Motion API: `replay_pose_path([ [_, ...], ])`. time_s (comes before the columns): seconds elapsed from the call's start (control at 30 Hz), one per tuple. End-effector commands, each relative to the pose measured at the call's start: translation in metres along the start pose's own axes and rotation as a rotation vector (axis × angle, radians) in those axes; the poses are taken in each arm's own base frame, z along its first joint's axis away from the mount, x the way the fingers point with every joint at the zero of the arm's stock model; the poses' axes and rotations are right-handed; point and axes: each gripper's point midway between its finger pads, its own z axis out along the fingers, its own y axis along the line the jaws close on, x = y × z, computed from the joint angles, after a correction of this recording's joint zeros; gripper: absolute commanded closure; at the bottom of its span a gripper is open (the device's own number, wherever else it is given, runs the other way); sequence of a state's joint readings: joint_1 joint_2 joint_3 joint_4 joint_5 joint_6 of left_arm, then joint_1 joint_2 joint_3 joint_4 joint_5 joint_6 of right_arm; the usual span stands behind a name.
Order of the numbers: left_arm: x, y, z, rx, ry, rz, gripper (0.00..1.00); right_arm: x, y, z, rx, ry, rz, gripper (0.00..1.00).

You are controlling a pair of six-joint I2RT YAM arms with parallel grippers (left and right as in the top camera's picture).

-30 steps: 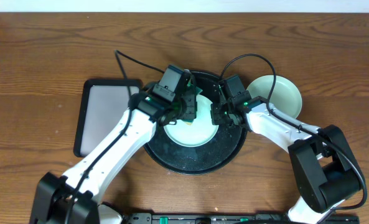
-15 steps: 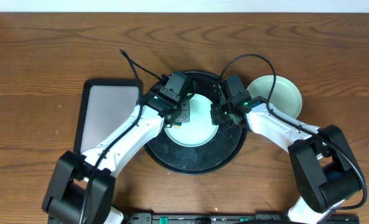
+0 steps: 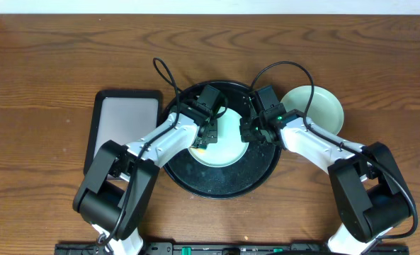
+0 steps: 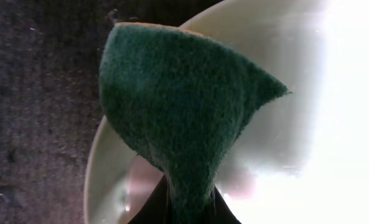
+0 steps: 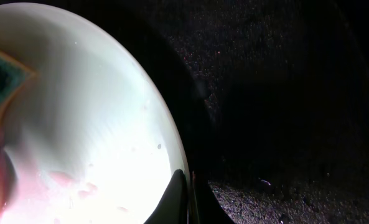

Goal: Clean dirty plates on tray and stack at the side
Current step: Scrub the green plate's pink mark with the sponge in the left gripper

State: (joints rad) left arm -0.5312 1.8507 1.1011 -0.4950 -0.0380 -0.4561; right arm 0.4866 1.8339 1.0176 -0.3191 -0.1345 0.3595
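A pale plate (image 3: 222, 147) lies in the large round black tray (image 3: 224, 185). In the right wrist view this plate (image 5: 78, 112) carries reddish smears near its lower edge. My left gripper (image 3: 205, 138) is shut on a green sponge (image 4: 184, 106), which presses on the plate (image 4: 296, 124) near its left rim. My right gripper (image 3: 248, 133) is shut on the plate's right rim, one finger inside and one outside (image 5: 187, 199). The sponge (image 5: 0, 81) shows at that view's left edge. A mint-green plate (image 3: 316, 108) sits on the table right of the tray.
A smaller rectangular black tray (image 3: 122, 131) with a whitish inside lies left of the round tray. Both arms' cables arch over the round tray's far rim. The wooden table (image 3: 54, 64) extends around everything.
The left arm has swung, its gripper moving down over the plate with the sponge. The right gripper and both plates have stayed in place.
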Motion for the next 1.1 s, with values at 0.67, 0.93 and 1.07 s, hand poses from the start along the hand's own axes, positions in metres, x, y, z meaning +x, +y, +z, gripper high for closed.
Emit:
replay_pose_path([
  [0.67, 0.015, -0.097, -0.031, 0.478, 0.111, -0.014, 0.93, 0.009, 0.007, 0.007, -0.033, 0.037, 0.001, 0.99],
  [0.93, -0.016, -0.049, -0.059, 0.245, -0.098, -0.043, 0.93, 0.010, 0.007, 0.007, -0.033, 0.037, 0.001, 0.99],
  [1.07, -0.010, -0.017, -0.045, 0.068, -0.095, -0.043, 0.93, 0.009, 0.007, 0.007, -0.033, 0.037, 0.001, 0.99],
])
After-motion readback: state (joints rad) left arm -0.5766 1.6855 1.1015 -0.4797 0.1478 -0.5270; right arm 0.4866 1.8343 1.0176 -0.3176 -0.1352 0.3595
